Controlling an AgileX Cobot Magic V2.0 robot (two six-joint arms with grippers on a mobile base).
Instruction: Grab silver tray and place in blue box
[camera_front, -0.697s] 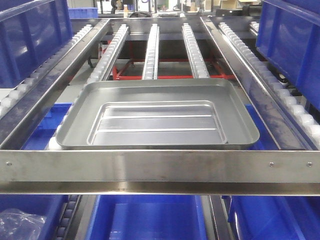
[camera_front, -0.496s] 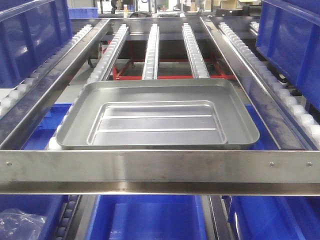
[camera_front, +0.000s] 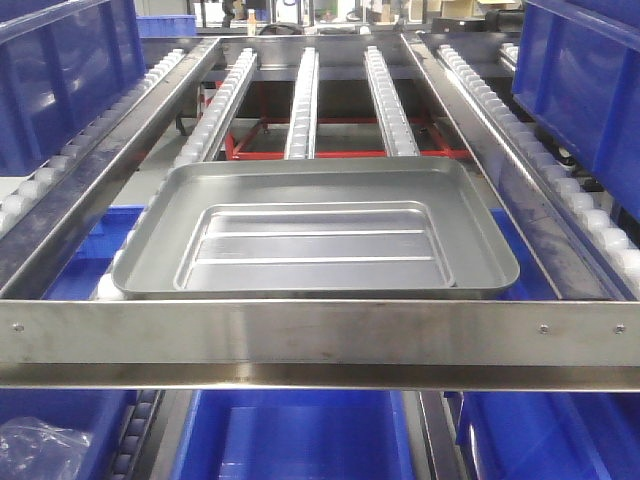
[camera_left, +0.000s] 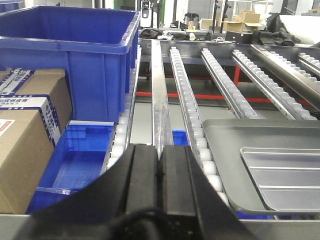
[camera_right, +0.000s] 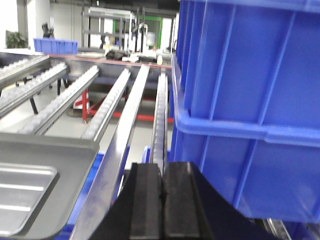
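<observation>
The silver tray (camera_front: 320, 235) lies flat on the roller lanes, its front rim against the steel front bar (camera_front: 320, 335). The left wrist view has its left part (camera_left: 265, 155), the right wrist view its right corner (camera_right: 40, 185). A deep blue box (camera_left: 75, 55) with a lipped rim stands on the lane left of the tray. Another ribbed one (camera_right: 250, 90) stands to the tray's right. A third open blue box (camera_front: 300, 435) sits below the bar. My left gripper (camera_left: 159, 150) hangs shut and empty, left of the tray. My right gripper (camera_right: 162, 167) is shut and empty too, right of it.
Steel rails and white roller strips (camera_front: 300, 100) run away from me behind the tray. Cardboard cartons (camera_left: 30, 130) stand at the left beside a low blue bin (camera_left: 80, 160). A clear plastic bag (camera_front: 40, 445) lies in the lower left bin.
</observation>
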